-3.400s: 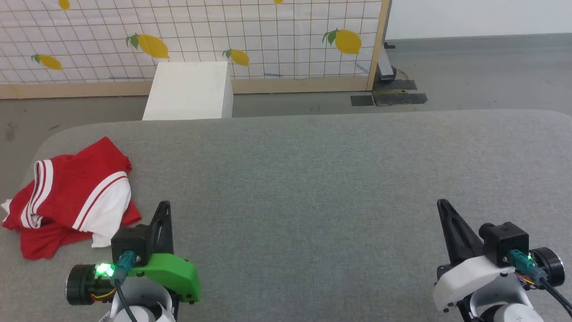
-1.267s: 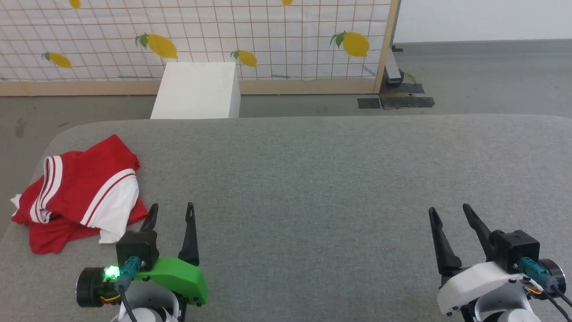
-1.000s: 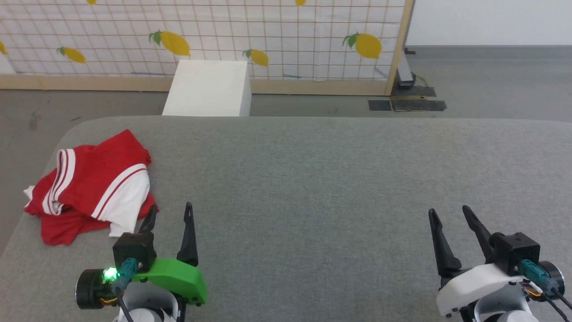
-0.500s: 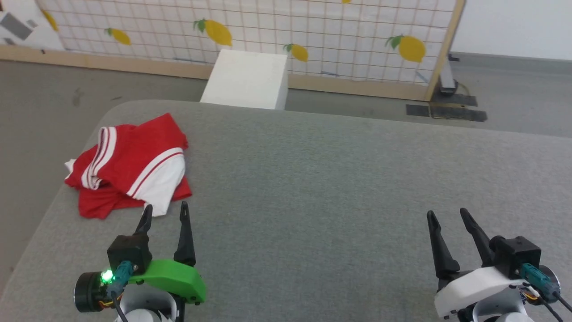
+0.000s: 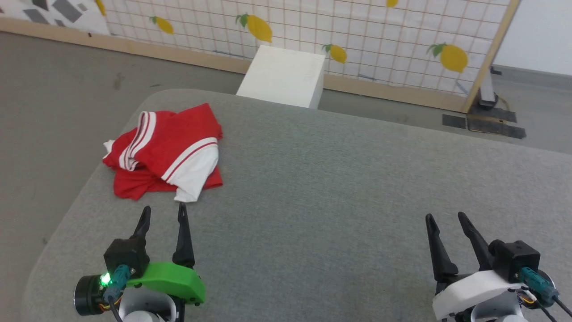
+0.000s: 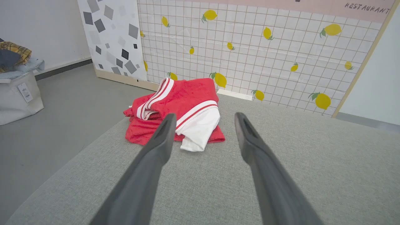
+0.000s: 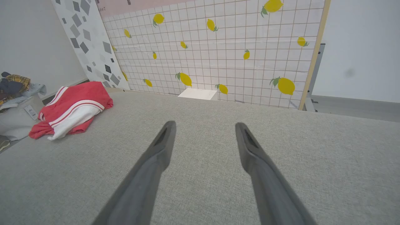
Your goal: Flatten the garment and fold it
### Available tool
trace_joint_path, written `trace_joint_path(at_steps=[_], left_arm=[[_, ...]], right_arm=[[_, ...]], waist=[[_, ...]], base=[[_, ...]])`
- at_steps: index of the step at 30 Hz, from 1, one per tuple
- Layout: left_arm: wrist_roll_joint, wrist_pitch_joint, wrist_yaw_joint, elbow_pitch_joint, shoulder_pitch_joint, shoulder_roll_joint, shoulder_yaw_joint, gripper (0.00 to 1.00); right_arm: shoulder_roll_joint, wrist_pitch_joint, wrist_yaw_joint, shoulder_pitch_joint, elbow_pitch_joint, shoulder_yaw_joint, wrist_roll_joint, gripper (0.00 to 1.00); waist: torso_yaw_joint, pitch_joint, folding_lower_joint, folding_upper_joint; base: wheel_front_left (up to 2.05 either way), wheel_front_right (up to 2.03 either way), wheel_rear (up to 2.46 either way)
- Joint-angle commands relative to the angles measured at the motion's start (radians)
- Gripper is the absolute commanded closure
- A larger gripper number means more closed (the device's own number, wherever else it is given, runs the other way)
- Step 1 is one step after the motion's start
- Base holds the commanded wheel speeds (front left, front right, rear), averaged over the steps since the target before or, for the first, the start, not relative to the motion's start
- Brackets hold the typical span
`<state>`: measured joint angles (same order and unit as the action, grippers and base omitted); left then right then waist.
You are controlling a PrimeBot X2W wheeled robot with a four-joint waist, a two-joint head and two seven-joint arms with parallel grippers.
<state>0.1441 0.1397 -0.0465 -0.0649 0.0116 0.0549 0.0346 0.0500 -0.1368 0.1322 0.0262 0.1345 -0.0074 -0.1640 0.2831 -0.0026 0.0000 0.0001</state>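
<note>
The one word I can read is "RESTAURANT", in dark slanted capitals on the pink band (image 6: 281,3) along the top of the lemon-print screen (image 6: 265,62), at its far right end in the left wrist view. The right wrist view catches only its tail, "ANT", on the same band. A small white tag (image 6: 24,92) hangs on the pale fabric bin (image 6: 12,106) on the floor, its print too small to read. The crumpled garment (image 6: 190,97) shows no print I can read.
</note>
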Motion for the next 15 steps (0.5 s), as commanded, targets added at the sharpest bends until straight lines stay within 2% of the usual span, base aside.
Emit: trace_joint_path(at_steps=[1,15], left_arm=[[0.006,0.011,-0.008,-0.005,-0.019,-0.003,-0.001,0.00],[0.011,0.043,-0.012,-0.022,-0.028,-0.003,0.006,0.00]], right_arm=[[0.000,-0.013,-0.001,0.009,0.006,0.003,-0.010,0.00],[0.000,-0.041,-0.001,0.010,0.032,0.012,-0.015,0.00]], waist=[[0.019,-0.002,0.0000,-0.0001],[0.098,-0.006,0.0000,-0.0001]], base=[[0.00,0.00,0.00],[0.00,0.00,0.00]])
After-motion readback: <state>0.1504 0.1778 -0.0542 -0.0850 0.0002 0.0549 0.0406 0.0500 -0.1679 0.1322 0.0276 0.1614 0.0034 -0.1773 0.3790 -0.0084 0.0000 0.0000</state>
